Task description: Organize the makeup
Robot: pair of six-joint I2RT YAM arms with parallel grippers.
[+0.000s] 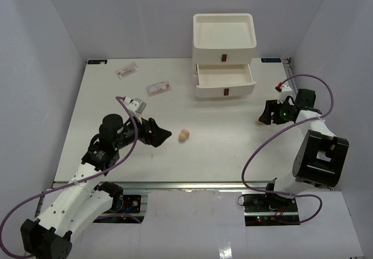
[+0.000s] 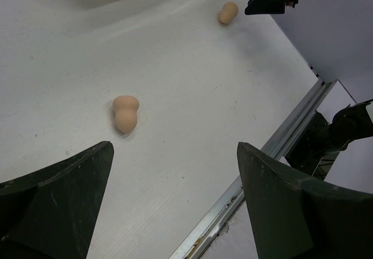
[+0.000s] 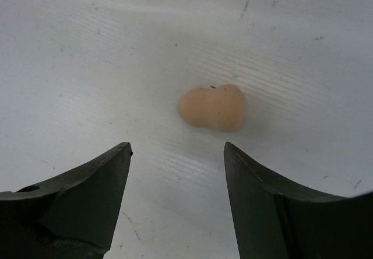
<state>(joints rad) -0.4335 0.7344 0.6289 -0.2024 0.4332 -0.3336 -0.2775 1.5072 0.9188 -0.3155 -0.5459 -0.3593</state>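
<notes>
Two peach egg-shaped sponges lie on the white table. One sponge (image 1: 184, 135) (image 2: 125, 113) lies mid-table, just ahead of my left gripper (image 1: 162, 134) (image 2: 175, 148), which is wide open and empty. The other sponge (image 1: 260, 121) (image 3: 213, 107) (image 2: 228, 12) lies on its side just beyond the tips of my right gripper (image 1: 267, 115) (image 3: 176, 147), which is open with nothing between its fingers. Two flat pink-red packets (image 1: 126, 70) (image 1: 158, 87) lie at the back left. No tube or small bottle is in view.
A white drawer box (image 1: 224, 34) stands at the back centre, one drawer (image 1: 225, 78) pulled out. The table's metal front edge (image 2: 274, 148) runs close by the left gripper. White walls enclose the left, back and right sides.
</notes>
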